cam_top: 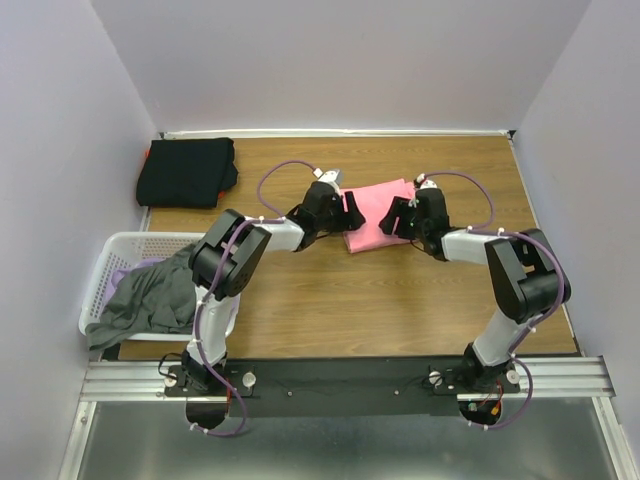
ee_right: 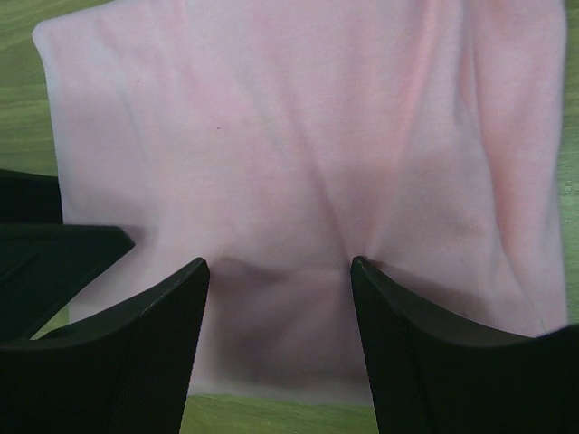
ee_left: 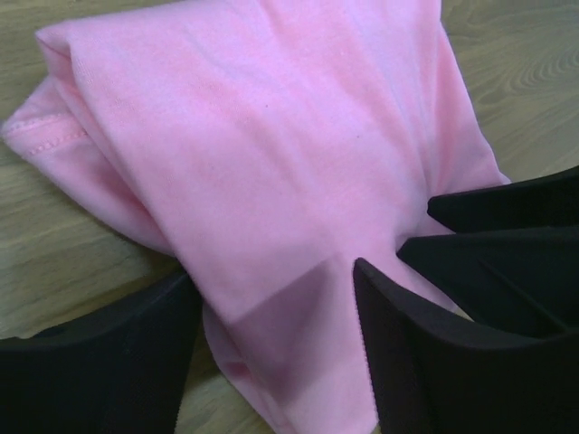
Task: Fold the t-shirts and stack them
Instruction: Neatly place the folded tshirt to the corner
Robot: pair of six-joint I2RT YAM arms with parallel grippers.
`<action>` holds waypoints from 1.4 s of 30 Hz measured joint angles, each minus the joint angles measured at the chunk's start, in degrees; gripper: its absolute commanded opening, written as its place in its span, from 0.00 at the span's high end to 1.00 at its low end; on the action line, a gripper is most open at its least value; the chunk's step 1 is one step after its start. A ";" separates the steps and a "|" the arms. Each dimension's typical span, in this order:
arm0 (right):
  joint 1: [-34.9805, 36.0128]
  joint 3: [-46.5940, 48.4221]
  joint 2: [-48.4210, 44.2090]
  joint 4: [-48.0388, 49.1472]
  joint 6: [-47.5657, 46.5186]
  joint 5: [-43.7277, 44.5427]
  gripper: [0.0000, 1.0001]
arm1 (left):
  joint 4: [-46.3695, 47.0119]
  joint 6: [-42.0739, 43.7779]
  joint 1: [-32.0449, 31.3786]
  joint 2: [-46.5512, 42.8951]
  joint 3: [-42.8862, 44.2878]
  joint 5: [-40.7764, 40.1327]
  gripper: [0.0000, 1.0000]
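A wooden table (cam_top: 380,300) with a warm brown grain filled the middle of the space, boxed in by three plain, pale lavender-grey walls: a back wall (cam_top: 340,60), a left wall (cam_top: 50,150) and a right wall (cam_top: 590,120). A thin white strip (cam_top: 340,132) ran along the table's far edge. An aluminium rail (cam_top: 130,375) crossed the near edge, above a dull grey metal sheet (cam_top: 350,445). The light was even and soft.

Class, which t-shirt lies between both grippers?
The pink t-shirt, mid-table; the black t-shirt sits folded in the far-left corner, the grey t-shirt drapes over the laundry basket.
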 measured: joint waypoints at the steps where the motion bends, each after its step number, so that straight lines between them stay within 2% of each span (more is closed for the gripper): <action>1: 0.00 -0.11 -0.13 0.00 0.00 -0.26 0.29 | -0.68 0.15 -0.15 0.52 0.83 -0.42 0.52; 2: 0.00 -0.24 -0.26 0.00 0.00 -0.44 0.29 | -0.96 -0.07 -0.31 0.92 1.36 -0.66 0.59; 3: 0.00 -0.37 -0.44 -0.04 0.00 -0.70 0.29 | -1.57 0.26 -0.48 1.22 1.84 -1.03 0.74; 4: 0.00 -0.46 -0.52 -0.04 0.00 -0.81 0.29 | -2.19 0.50 -0.61 1.42 2.05 -1.27 0.84; 7: 0.00 -1.20 -1.25 -0.07 0.00 -1.40 0.29 | -3.80 0.74 -0.90 1.86 2.47 -1.88 1.00; 14: 0.00 -3.32 -4.26 -0.96 0.00 -2.14 0.28 | -8.15 4.31 -0.85 2.36 5.73 -2.32 1.00; 24: 0.00 -3.65 -9.88 -4.76 -0.13 -1.81 0.27 | -15.96 15.06 -0.09 1.84 9.25 -3.19 1.00; 34: 0.00 -3.65 -16.98 -7.85 -0.17 -0.44 0.27 | -27.71 25.49 1.14 1.29 16.33 -8.55 1.00; 42: 0.00 -3.67 -22.29 -9.14 -0.59 0.07 0.26 | -34.23 33.27 1.51 1.16 17.64 -14.05 1.00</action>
